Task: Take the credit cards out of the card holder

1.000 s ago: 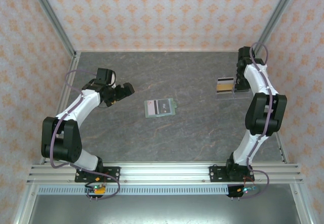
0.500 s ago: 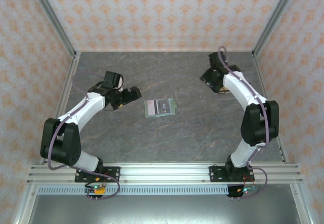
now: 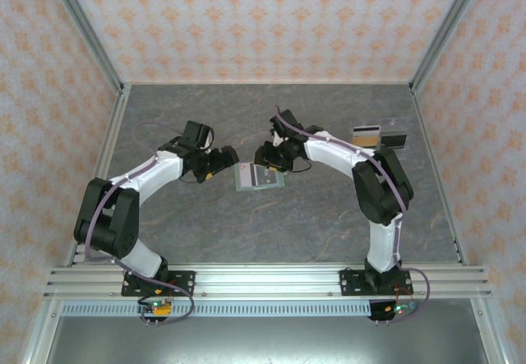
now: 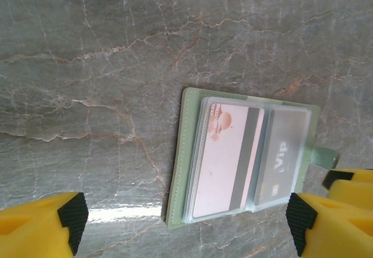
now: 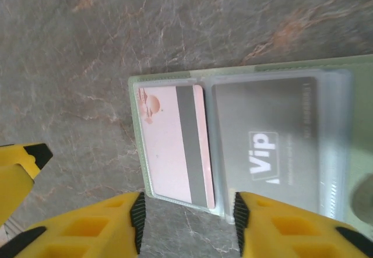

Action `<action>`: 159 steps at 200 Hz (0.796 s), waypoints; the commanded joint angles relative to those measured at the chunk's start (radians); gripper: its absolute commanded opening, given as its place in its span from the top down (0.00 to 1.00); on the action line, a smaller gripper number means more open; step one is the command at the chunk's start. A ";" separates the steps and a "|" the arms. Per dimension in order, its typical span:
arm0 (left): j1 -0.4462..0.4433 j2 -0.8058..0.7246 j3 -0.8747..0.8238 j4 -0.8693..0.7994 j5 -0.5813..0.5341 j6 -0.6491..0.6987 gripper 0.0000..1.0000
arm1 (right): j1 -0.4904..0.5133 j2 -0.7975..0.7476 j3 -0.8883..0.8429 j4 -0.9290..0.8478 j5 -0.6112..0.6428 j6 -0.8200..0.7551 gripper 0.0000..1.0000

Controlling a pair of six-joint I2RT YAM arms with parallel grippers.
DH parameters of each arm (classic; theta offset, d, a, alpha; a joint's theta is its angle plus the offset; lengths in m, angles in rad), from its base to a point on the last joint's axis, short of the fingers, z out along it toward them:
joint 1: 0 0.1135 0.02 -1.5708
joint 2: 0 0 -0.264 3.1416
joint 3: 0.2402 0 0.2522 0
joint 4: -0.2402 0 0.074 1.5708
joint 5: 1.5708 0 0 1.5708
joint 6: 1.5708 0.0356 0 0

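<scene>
Left hand point(image 4: 186, 216): yellow fingers with black pads point(image 4: 73, 214) spread wide, pinching nothing. It sits low, just off the left edge of the small flat sage-green folding card holder point(image 4: 191, 153). The holder's long green edge runs across the gap between the pads.

Right hand point(image 5: 189, 223): fingers partly apart, nothing between them. It hangs over the holder's far edge. In its wrist view, the holder's rim and one corner of a card line up with the gap. Contact with the holder: cannot tell.

The two hands face each other across the holder, tips near but apart.

The holder lies open and flat, clear pockets up, about mid-desk and slightly left of centre. Two pockets sit side by side:
- thin pale-pink card with a dark stripe point(image 4: 224, 165), fully seated
- thin grey card printed "Vip" point(image 4: 280, 159), fully seated

A small green tab point(image 4: 323, 155) sticks out of the holder's edge on the grey-card side.

The grey veined stone desk point(image 3: 329, 216) shows bare surface from the holder to the near edge, and a wide bare strip toward the right edge.

Two flat loose cards point(image 3: 367, 136), one striped light and dark and one plain dark, lie side by side toward the far-right corner. They are well apart from the holder and from both hands.
</scene>
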 commanded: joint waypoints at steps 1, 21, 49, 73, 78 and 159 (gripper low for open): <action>-0.016 0.030 -0.014 0.061 0.027 -0.034 0.13 | 0.002 0.048 0.021 0.040 -0.048 0.001 0.63; -0.029 0.060 -0.003 0.077 0.036 -0.045 0.19 | 0.007 0.073 0.023 0.051 -0.073 -0.010 0.70; -0.047 0.096 0.021 0.081 0.041 -0.054 0.28 | 0.007 0.103 0.034 0.052 -0.079 -0.025 0.73; -0.052 0.122 0.036 0.086 0.044 -0.059 0.40 | 0.007 0.134 0.052 0.054 -0.093 -0.034 0.74; -0.052 0.129 0.038 0.088 0.045 -0.061 0.41 | 0.007 0.137 0.053 0.058 -0.097 -0.039 0.75; -0.053 0.204 0.060 0.135 0.088 -0.064 0.71 | 0.007 0.171 0.096 0.054 -0.074 -0.079 0.79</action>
